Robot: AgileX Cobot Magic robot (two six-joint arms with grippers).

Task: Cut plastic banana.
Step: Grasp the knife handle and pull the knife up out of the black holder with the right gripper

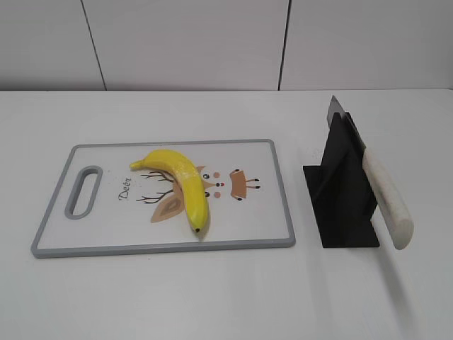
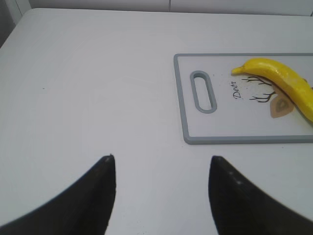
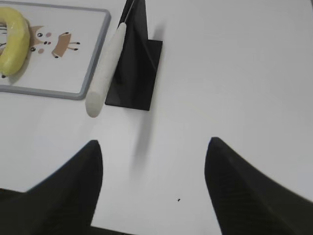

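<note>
The plastic banana (image 1: 182,180) is glossy yellow and curved, and lies on a white cutting board (image 1: 99,237) with a grey rim and a deer drawing. It also shows in the left wrist view (image 2: 283,81) and the right wrist view (image 3: 13,43). A knife with a white handle (image 1: 388,198) leans in a black stand (image 1: 343,195) to the right of the board; the handle shows in the right wrist view (image 3: 106,68). My left gripper (image 2: 161,157) is open and empty over bare table, left of the board. My right gripper (image 3: 152,142) is open and empty, short of the stand. Neither gripper shows in the exterior view.
The cutting board (image 2: 195,138) has a handle slot (image 2: 203,91) at its left end. The black stand (image 3: 134,73) sits close to the board's right edge. The white table (image 1: 212,297) extends around both, and a white panelled wall (image 1: 212,42) rises behind.
</note>
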